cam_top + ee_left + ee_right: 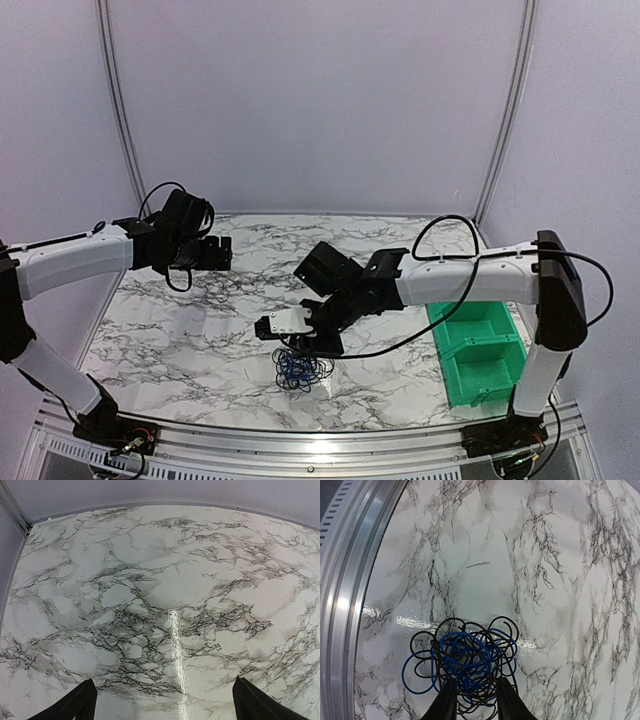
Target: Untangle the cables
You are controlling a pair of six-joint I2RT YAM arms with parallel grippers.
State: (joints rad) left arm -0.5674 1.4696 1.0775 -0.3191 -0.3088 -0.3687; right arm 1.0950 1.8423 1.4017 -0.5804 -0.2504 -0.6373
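- the right gripper (pixel 303 347) hangs low over the cables (pixel 300 369), a small tangle of blue and black loops lying on the marbled table (pixel 180 330), near its front edge and about midway across.
- in the right wrist view, its 2 dark fingers (pixel 444 705) stand narrowly apart, straddling the near side of the tangle with several blue and black strands running between them. whether the fingers actually pinch those strands cannot be told.
- most of the loops fan out beyond the fingertips. 1 large blue loop spills to the left, and black loops arch over the top of the bundle.
- the left gripper (pixel 222 253) is held in the air over the far left part of the table, well apart from the cables. its jaws are spread wide and hold nothing.
- the left wrist view shows only bare marbled surface between the 2 finger tips (pixel 75 705).
- a silver metal rail (pixel 342 610) runs along the table's edge near the tangle.
- 2 green bins (pixel 478 350) sit at the table's right side, beside the right arm's upright.
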